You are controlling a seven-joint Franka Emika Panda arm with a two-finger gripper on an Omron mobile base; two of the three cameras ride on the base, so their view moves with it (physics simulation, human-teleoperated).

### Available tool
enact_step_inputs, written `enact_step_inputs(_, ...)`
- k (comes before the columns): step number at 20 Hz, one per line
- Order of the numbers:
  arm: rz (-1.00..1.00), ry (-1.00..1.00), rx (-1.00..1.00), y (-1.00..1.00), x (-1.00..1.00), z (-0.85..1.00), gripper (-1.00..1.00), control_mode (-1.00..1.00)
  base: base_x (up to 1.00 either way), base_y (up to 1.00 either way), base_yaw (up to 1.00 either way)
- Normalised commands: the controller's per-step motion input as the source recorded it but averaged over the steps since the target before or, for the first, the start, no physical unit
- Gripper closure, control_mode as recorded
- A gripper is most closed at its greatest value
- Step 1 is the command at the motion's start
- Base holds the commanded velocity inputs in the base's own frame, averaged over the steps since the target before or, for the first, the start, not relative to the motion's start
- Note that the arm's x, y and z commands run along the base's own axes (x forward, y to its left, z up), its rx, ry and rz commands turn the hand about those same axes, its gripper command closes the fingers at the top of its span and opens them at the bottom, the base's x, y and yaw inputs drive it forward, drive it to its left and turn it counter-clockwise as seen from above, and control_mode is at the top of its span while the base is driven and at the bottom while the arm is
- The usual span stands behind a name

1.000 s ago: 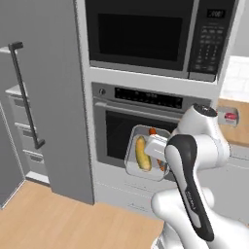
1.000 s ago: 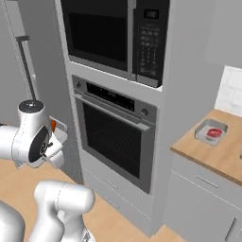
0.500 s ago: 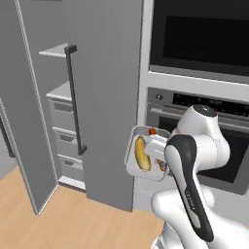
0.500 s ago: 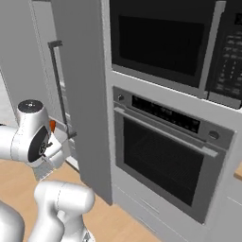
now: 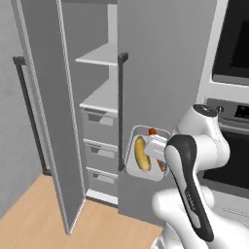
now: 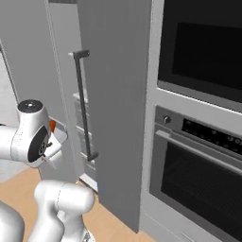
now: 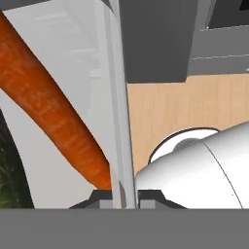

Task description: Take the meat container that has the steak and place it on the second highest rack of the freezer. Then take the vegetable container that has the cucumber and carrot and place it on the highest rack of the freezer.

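My gripper [image 7: 121,197] is shut on the thin wall of the clear vegetable container [image 7: 120,112]. An orange carrot [image 7: 53,107] lies inside against that wall, and the dark green cucumber [image 7: 7,180] shows at the left edge. In the left base view the container [image 5: 130,168] hangs about level in front of the freezer's closed right door [image 5: 160,73], with the cucumber [image 5: 141,153] and carrot [image 5: 152,131] inside. The freezer's highest rack [image 5: 99,53] and second rack [image 5: 99,99] show through the open left side. The meat container is out of view.
The freezer's left door [image 5: 44,112] stands swung open toward me. Several drawers [image 5: 99,146] sit under the racks. A long handle [image 6: 82,104] runs down the closed door. The wall oven [image 6: 198,179] and microwave [image 6: 203,47] stand to the right.
The whole picture has shifted: the base has carried the cameras left, from the ovens to the open freezer. The container stays in the shut gripper, held the same way.
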Motion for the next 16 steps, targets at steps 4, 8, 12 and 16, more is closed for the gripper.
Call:
enact_step_inputs(4,0.00,0.00,0.00,0.00,0.00,0.00,1.00,1.00,1.00,1.00,-0.34)
enact_step_inputs(8,0.00,0.00,0.00,0.00,0.00,0.00,1.00,1.00,0.97,1.00,-0.48)
enact_step_inputs(12,0.00,0.00,0.00,0.00,0.00,0.00,1.00,1.00,0.49,0.69,-0.33)
enact_step_inputs(16,0.00,0.00,0.00,0.00,0.00,0.00,1.00,1.00,0.08,0.00,-0.01)
